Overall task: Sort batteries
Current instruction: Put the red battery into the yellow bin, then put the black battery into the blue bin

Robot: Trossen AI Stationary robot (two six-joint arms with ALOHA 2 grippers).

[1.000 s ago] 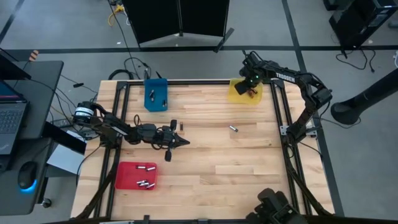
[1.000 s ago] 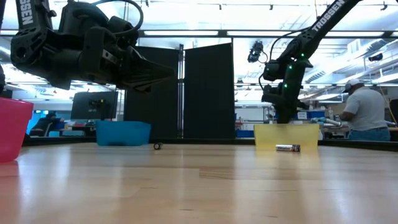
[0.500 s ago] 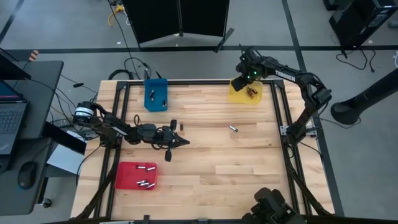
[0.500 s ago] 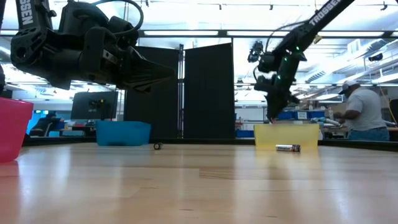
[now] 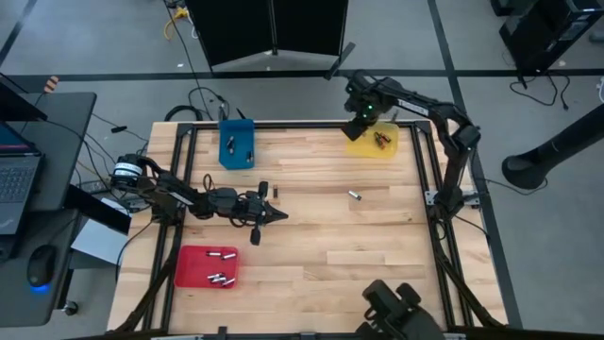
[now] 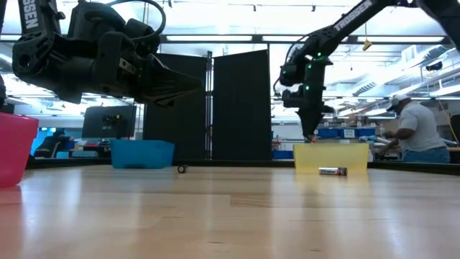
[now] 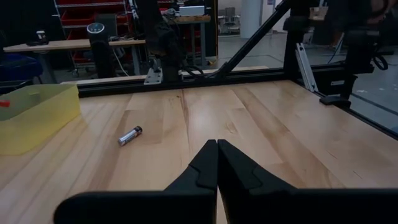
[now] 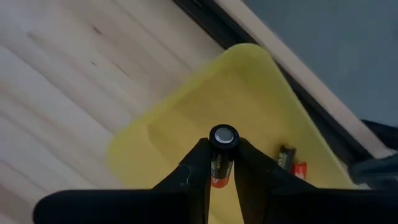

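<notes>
Right hand (image 8: 222,163) | grips battery (image 8: 222,152) | above yellow tray (image 8: 186,130)

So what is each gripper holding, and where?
Right gripper: a battery, pinched across its body, above the yellow tray. Left gripper: nothing, shut.

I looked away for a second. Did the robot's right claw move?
Yes. The right gripper slid left across the yellow tray toward its far-left edge, shut on a battery.
</notes>
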